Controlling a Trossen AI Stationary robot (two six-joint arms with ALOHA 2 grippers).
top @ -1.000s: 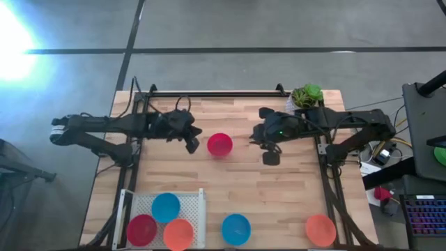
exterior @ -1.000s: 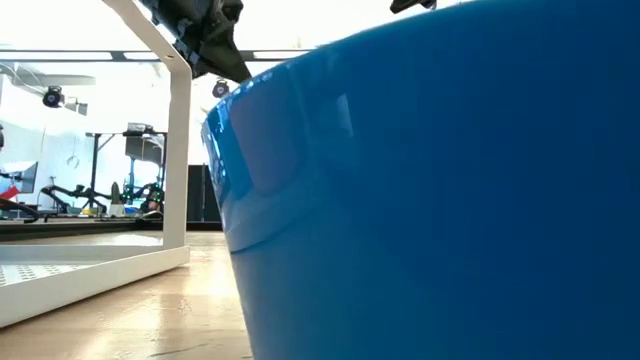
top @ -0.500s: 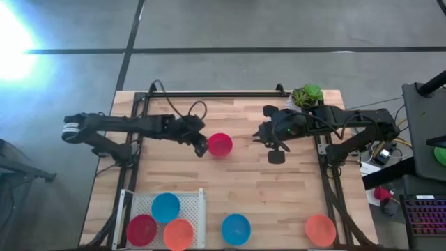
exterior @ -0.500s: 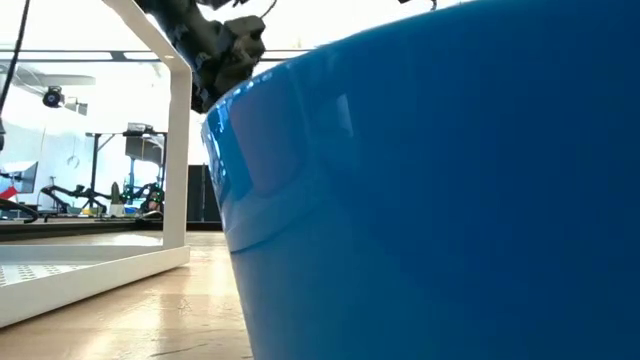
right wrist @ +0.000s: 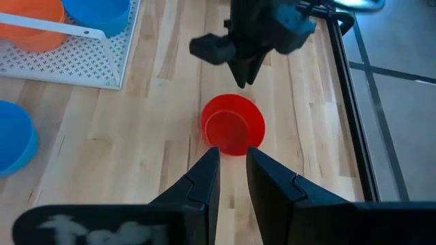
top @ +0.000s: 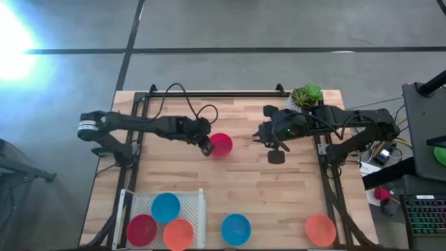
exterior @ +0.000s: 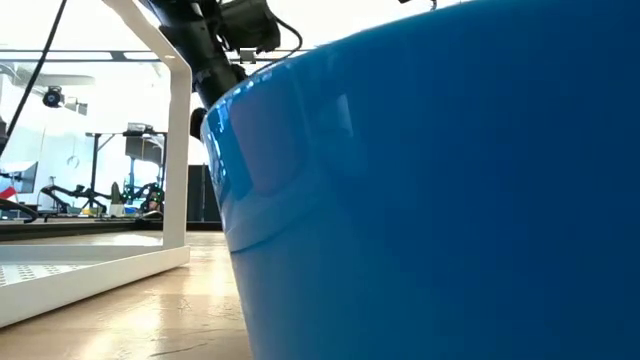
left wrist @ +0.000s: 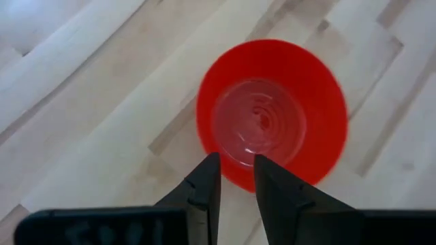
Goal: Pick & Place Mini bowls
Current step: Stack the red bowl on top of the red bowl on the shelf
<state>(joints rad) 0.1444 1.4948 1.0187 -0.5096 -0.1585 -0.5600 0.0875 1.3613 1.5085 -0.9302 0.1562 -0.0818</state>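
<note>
- High: left gripper (top: 206, 146) has moved in to the rim of the small red plastic bowl (top: 220, 144) mid-table.
- Left wrist: fingers parted slightly, still above the bowl, not clamped; grasp looks imminent.
- Right wrist: right gripper (right wrist: 230, 170) hovers nearby, fingers slightly apart, empty.

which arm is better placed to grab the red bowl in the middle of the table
Left. The left gripper is right at the red bowl, its open fingers still above the rim. The right gripper hovers apart, high above bare wood, farther from the bowl.
</note>
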